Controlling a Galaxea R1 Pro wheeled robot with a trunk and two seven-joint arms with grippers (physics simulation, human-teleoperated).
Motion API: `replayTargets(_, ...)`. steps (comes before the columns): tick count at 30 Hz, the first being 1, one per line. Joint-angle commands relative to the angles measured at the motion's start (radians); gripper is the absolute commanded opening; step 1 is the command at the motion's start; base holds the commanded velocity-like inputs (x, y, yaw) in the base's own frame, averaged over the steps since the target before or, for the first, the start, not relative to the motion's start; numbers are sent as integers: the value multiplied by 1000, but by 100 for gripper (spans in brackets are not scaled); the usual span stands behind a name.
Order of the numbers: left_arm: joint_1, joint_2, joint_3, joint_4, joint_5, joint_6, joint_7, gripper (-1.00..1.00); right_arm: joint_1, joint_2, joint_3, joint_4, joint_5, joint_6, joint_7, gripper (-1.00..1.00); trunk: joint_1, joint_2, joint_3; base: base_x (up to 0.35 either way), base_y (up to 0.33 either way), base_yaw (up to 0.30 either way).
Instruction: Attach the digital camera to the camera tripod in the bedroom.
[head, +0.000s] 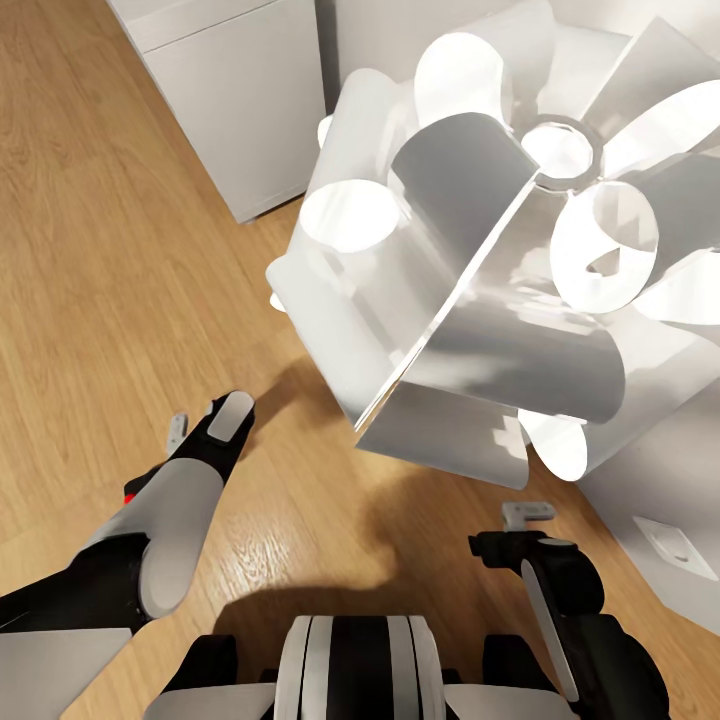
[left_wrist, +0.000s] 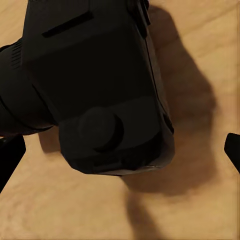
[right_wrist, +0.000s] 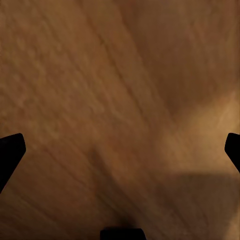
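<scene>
Left end effector (left_wrist: 120, 150) open over digital camera (left_wrist: 95, 85), not holding it; right end effector (right_wrist: 120, 150) apart, empty. Risk: brushing petal floor lamp (head: 500, 270) close ahead, toppling it

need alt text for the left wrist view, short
A black digital camera seen close up over a light wooden floor, its lens barrel pointing toward one edge of the frame and its shadow falling on the boards beside it. The left pincer's dark fingertips show at both side edges, spread wide apart.
</scene>
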Motion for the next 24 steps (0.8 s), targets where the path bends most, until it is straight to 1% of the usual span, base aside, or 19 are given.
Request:
replayTargets(1, 0, 0, 4, -1, 1, -4, -2, 100, 0, 0, 0, -1, 5, 5, 0, 100, 0, 0, 0, 0, 0, 0)
replayTargets(12, 0, 3, 4, 16, 0, -4, -18, 100, 0, 0, 0, -1, 5, 5, 0, 100, 0, 0, 0, 0, 0, 0)
replayTargets(24, 0, 6, 6, 50, 0, -4, -54, 100, 0, 0, 0, -1, 5, 5, 0, 100, 0, 0, 0, 0, 0, 0)
